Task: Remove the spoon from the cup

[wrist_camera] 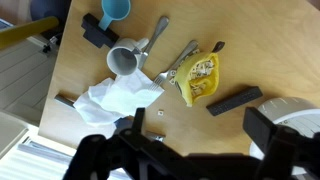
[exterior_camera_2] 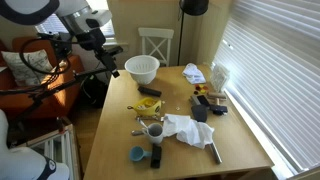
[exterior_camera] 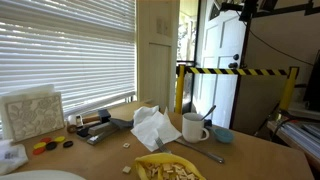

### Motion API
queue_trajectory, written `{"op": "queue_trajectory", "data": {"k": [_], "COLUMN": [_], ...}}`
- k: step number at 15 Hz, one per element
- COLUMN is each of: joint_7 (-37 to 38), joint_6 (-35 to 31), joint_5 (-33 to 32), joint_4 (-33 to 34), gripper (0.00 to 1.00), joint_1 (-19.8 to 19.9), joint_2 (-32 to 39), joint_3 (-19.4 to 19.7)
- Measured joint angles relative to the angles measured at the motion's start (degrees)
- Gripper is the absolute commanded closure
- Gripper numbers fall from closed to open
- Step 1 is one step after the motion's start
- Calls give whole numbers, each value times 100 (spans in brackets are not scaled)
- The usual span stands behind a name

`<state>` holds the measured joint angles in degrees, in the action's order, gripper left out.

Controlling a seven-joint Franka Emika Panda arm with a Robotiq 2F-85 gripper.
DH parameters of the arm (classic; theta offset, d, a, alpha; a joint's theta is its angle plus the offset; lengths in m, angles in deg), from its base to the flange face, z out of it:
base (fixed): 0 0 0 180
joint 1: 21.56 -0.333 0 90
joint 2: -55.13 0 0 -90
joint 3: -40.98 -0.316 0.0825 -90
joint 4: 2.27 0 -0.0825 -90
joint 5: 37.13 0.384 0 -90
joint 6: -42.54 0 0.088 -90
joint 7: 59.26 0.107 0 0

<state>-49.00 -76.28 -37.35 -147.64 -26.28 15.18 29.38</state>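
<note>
**Clerk:** Gripper (wrist_camera: 200,145), entry one. How does it stand?

**Checker:** Jaws apart, nothing between them. Held high over the wooden table (exterior_camera_2: 240,150), well apart from every item on it.

**Clerk:** Stock on the top, largest down?

**Checker:**
- Item: large white bowl (exterior_camera_2: 142,68), at the end edge nearest the chair (exterior_camera_2: 155,42).
- Item: crumpled white cloth (exterior_camera_2: 185,128), mid-table, on the side toward the edge along the blinds (exterior_camera_2: 270,80).
- Item: yellow bag (wrist_camera: 200,78), lying flat between the large white bowl and the cup (exterior_camera_2: 154,130).
- Item: the cup itself, white and upright, just beside the cloth on the side away from the blinds edge.
- Item: small blue bowl (exterior_camera: 222,134), near the cup, closer to the end edge opposite the large white bowl.

**Clerk:** And the spoon (exterior_camera: 207,111)?

**Checker:** Standing in the cup, handle leaning out over the rim. Last item: one grey utensil (wrist_camera: 182,58), flat on the wood between cup and yellow bag.
</note>
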Motion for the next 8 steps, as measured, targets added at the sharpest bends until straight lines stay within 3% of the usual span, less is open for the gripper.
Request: {"op": "queue_trajectory", "data": {"k": [8], "joint_7": [0], "joint_6": [0], "joint_5": [-1], "joint_4": [0], "gripper": [0], "joint_1": [0], "joint_2": [0], "joint_3": [1]}}
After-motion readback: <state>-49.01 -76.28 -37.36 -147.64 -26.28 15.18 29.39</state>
